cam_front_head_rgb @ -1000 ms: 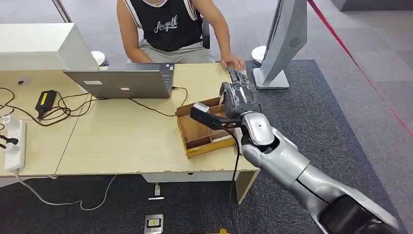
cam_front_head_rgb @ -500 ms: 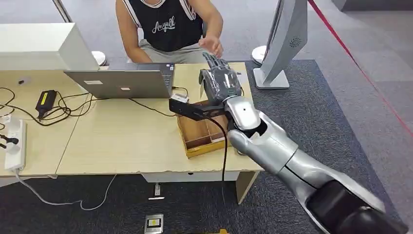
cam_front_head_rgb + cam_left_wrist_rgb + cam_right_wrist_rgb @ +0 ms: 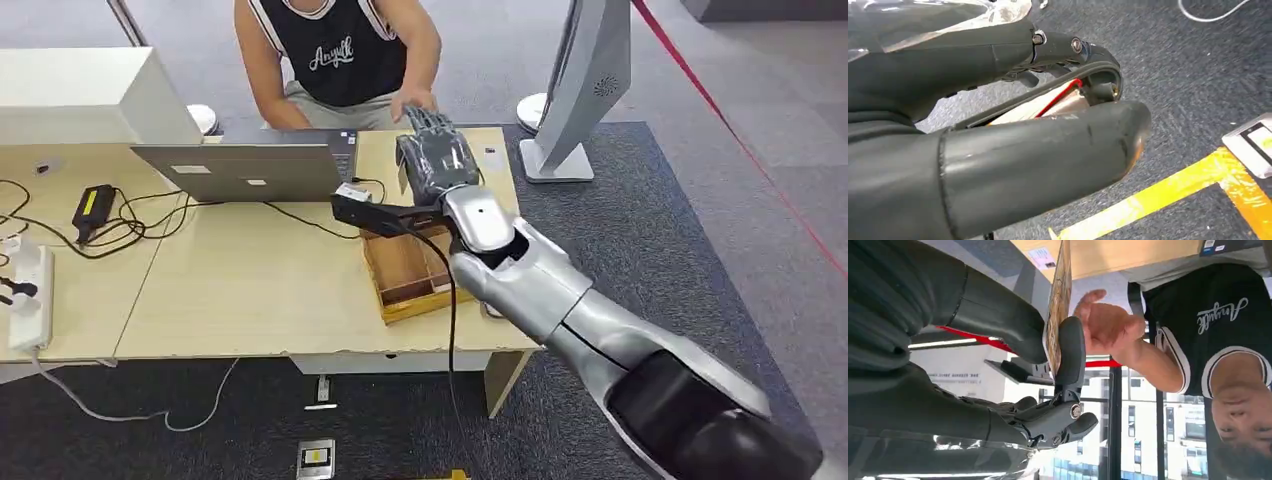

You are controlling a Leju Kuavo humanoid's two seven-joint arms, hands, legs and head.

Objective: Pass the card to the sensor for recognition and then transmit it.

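Note:
My right hand [image 3: 435,160] is raised over the far side of the desk [image 3: 250,280], stretched toward the seated person. In the right wrist view the hand [image 3: 998,320] pinches a thin patterned card [image 3: 1058,290] edge-on between its thumb and a dark finger. The person's open hand [image 3: 1108,325] hovers just beyond the card, a little apart from it; from the head view that hand [image 3: 415,100] is at my fingertips. A small flat device [image 3: 490,152] lies on the desk by my hand. My left hand [image 3: 1013,125] hangs over the carpet, fingers open.
An open wooden box [image 3: 405,275] sits under my right forearm near the desk's right end. A laptop [image 3: 250,170] with trailing cables stands at mid-desk, and a power strip [image 3: 30,295] lies at far left. A white curved stand [image 3: 585,90] rises beyond the desk corner.
My right hand has swung left and further away over the desk with the card. The person's hand lifted from the desk's far edge and came to meet my fingertips.

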